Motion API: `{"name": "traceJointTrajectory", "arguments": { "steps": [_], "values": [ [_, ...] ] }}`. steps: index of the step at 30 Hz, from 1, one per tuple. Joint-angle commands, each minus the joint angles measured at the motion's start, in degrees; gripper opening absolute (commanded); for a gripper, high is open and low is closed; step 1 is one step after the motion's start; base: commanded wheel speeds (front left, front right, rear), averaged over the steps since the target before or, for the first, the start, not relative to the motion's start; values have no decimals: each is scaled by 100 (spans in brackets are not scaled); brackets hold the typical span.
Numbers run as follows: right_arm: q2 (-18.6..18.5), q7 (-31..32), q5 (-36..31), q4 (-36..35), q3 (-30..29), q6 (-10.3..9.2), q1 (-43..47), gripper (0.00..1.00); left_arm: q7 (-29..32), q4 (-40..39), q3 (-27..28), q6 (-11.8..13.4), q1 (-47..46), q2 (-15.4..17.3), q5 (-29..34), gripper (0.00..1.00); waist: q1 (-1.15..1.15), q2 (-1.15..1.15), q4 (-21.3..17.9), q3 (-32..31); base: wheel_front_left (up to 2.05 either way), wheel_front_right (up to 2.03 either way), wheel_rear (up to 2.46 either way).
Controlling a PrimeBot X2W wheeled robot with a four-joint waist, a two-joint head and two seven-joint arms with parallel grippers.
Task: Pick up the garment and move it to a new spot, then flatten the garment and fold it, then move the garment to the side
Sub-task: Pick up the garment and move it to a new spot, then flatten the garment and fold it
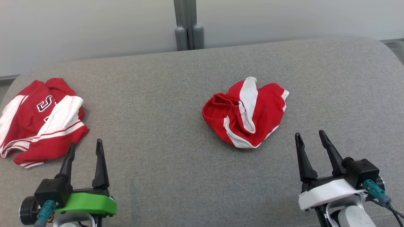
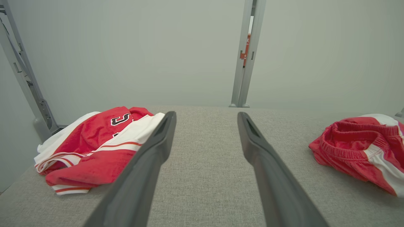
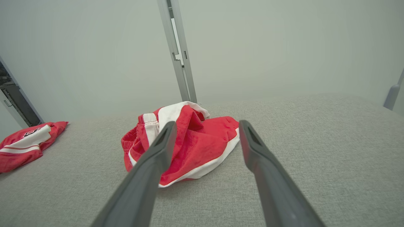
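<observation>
A crumpled red garment [image 1: 246,112] with white stripes, shaped like shorts, lies bunched near the middle of the grey padded surface [image 1: 164,164]. It shows at the right edge in the left wrist view [image 2: 356,154]. In the right wrist view it lies just beyond the fingers [image 3: 202,148]. My right gripper [image 1: 310,133] stands open, a little nearer than the garment and to its right, touching nothing. At the lower left my left gripper [image 1: 86,142] is open and empty too. Both pairs of fingers point away over the surface [image 2: 206,114] [image 3: 207,123].
A second red and white garment, a jersey [image 1: 41,121] with a black letter, lies rumpled at the far left edge, just beyond my left gripper [image 2: 94,148]. A grey post [image 1: 188,25] stands against the pale wall behind the surface's rounded far edge.
</observation>
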Motion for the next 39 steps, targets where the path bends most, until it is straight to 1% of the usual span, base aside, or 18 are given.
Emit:
{"name": "traceJointTrajectory", "arguments": {
  "steps": [1,13,39],
  "values": [
    [-13,-19,-36,0,15,3,50,100,-5,-21,53,-33,106,-4,37,100,0,0,-3,-16,0,0,0],
    [-27,-19,-19,29,99,3,81,100,-5,69,211,-157,154,-116,180,100,0,0,-38,-79,0,0,0],
    [-15,-19,-36,55,117,3,105,100,-5,139,355,-302,137,-250,357,100,0,0,-44,-73,0,0,0]
  ]
}}
